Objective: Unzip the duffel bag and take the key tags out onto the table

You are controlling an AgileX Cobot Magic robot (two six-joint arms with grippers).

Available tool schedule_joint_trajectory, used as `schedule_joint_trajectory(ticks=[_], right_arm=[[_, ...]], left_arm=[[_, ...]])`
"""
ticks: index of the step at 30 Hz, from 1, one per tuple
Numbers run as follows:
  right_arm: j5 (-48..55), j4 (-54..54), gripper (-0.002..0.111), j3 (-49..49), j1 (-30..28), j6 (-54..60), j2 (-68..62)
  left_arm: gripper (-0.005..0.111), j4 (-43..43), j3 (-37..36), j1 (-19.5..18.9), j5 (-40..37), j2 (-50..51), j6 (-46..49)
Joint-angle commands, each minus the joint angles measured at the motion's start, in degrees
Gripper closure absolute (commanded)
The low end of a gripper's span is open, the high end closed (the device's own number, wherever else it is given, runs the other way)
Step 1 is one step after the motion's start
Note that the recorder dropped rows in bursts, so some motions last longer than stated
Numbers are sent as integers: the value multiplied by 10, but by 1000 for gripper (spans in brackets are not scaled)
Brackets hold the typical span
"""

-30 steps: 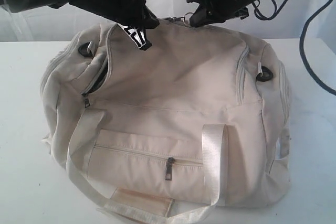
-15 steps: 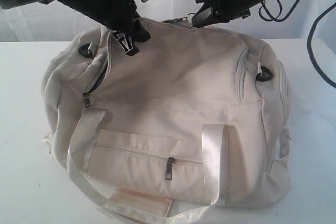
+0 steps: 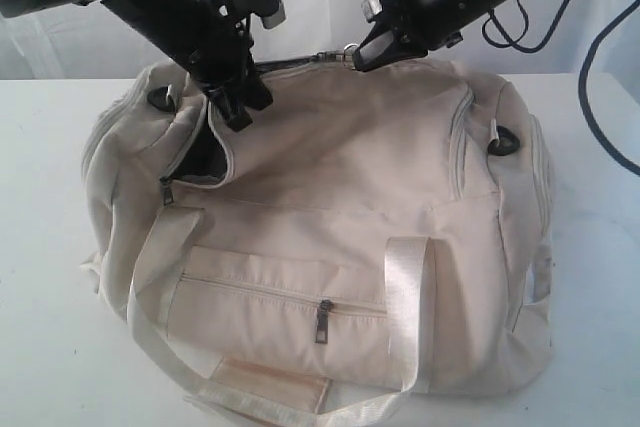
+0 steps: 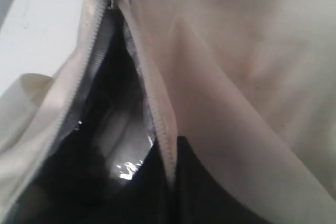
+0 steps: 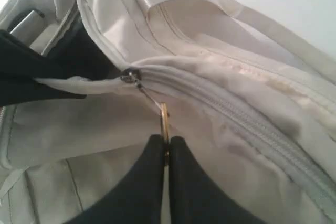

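The inside of the duffel bag (image 3: 340, 177) was mostly hidden. Through the opening (image 3: 205, 159) at its left end only darkness and a strip of grey lining showed. The left wrist view added a small bright glint (image 4: 128, 167) too blurred to name, so it could not be told whether the key tags lay in there. Both arms were cut off above the bag, and the bag's near edge ran out of the exterior view.

One bag lay on the table (image 3: 60, 347), with two grippers at its top. The left gripper (image 3: 235, 112) was clamped on the fabric edge beside the opened zip, its dark fingers merging with the shadow inside. The right gripper (image 5: 166, 142) was pinched tight on the metal ring pull (image 5: 164, 121), which hung from the slider (image 5: 128, 76) on the bag's top seam. Three zip pulls showed in all: that ring, the front pocket pull (image 3: 322, 322) and a side pull (image 3: 165, 192). There were two dark rings, one at the left end (image 3: 160, 97) and one at the right end (image 3: 503, 140), and one webbing handle (image 3: 405, 317) looped across the front.

A second before, the left gripper had sat near the middle of the bag's top, close to the right gripper. It had since moved towards the bag's left end, and the narrow slit there had become a wider gap. The right gripper had kept roughly its place.
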State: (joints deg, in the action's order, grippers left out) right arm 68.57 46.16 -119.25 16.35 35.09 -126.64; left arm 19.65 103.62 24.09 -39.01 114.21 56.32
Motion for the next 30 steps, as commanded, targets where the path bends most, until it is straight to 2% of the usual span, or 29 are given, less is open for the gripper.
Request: schedule_joint_trajectory(ticks=[1,6,16,22,30], right_arm=[[14,5,108,1,6,10,-1],[14,4,108,1,20,10,-1],[14,-19,108,17,50,5,-1],[14,-27,108,52,46,3,-1],[14,-27,108,53,17,-8,-1]], left_arm=[[107,-36,-1,1,-69,-8,-49],[107,-64,-1,1,-120,-8,-83],[107,-67,-3,1,-202,-10,-114],[107,-67,-5,1,-211,-10,-117],[107,-71,-44,1,-183,-10,-117]])
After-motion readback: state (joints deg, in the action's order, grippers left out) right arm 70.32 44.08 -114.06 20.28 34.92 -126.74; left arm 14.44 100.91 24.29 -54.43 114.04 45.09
